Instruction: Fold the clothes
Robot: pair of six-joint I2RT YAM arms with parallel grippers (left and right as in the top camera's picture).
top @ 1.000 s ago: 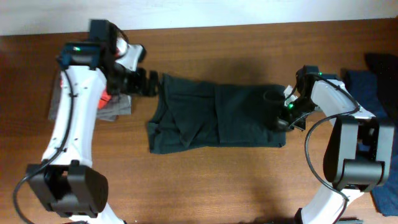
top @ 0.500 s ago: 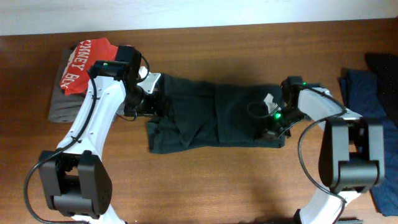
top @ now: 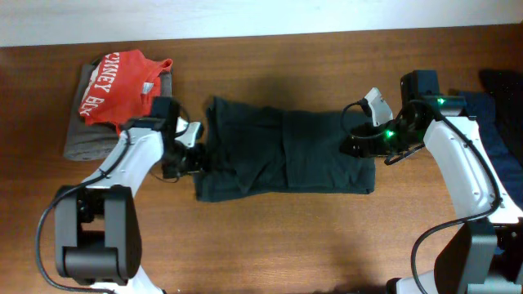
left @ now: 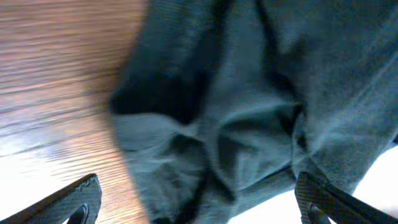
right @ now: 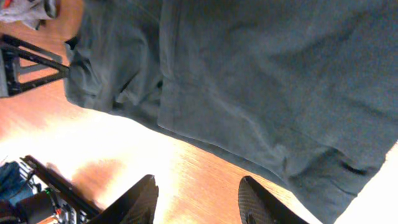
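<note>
Overhead view: very dark green-black cotton T-shirt lies mid-counter as a long folded band | your left hand is spread wide around its rumpled left end, gripping nothing | your right hand hovers parted and empty over the right end | progress: lengthwise folds look done, crosswise folds left.

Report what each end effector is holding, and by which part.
Nothing is held. The left end effector stands open at one end of the dark T-shirt; the right end effector is open above the other.
</note>
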